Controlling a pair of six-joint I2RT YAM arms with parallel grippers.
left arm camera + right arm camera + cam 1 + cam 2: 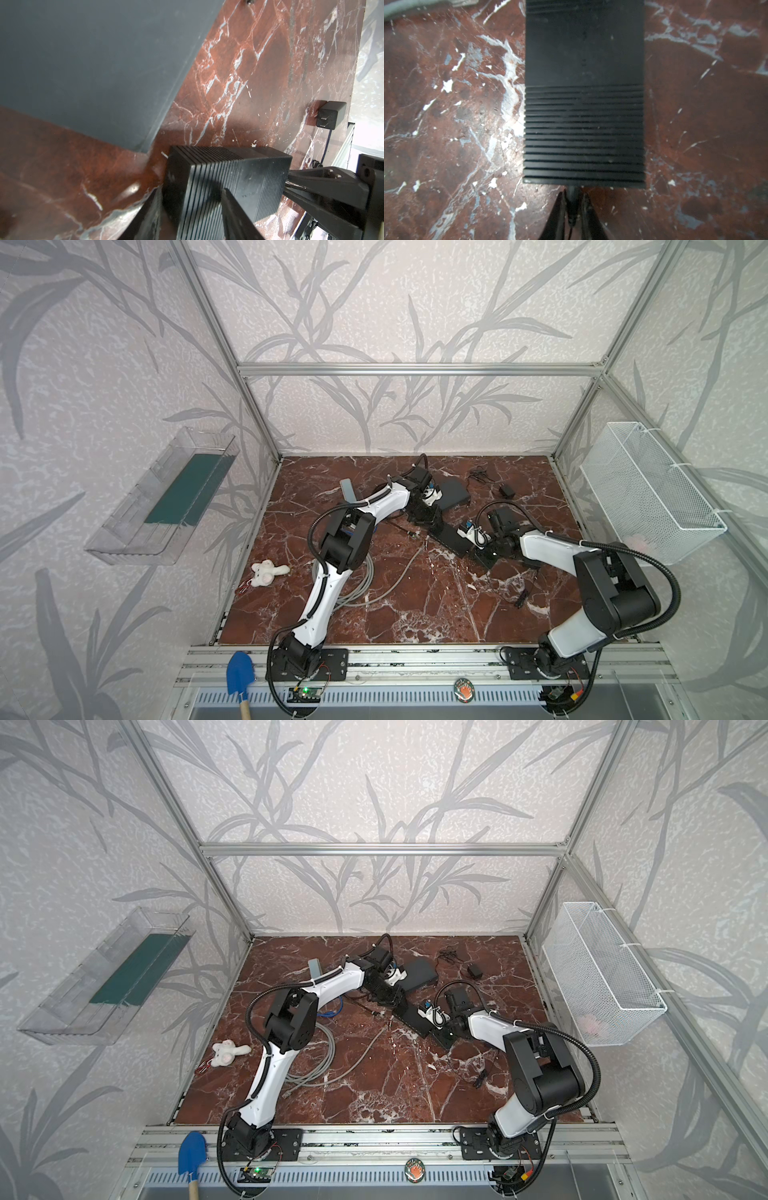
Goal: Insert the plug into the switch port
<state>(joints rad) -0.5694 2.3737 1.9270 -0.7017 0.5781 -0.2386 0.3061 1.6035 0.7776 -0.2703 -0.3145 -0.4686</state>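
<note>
Barrel plug (572, 193) at the edge of the switch (584, 104), lower centre of the right wrist view.
The right hand (572, 209) pinches it by the barrel, likely light and stiff; the left hand (193, 199) clamps the rigid ribbed switch.

No text is legible. The switch (228, 176) has an embossed mark, too blurred to read. A round badge (464, 690) shows a hand sign.
</note>
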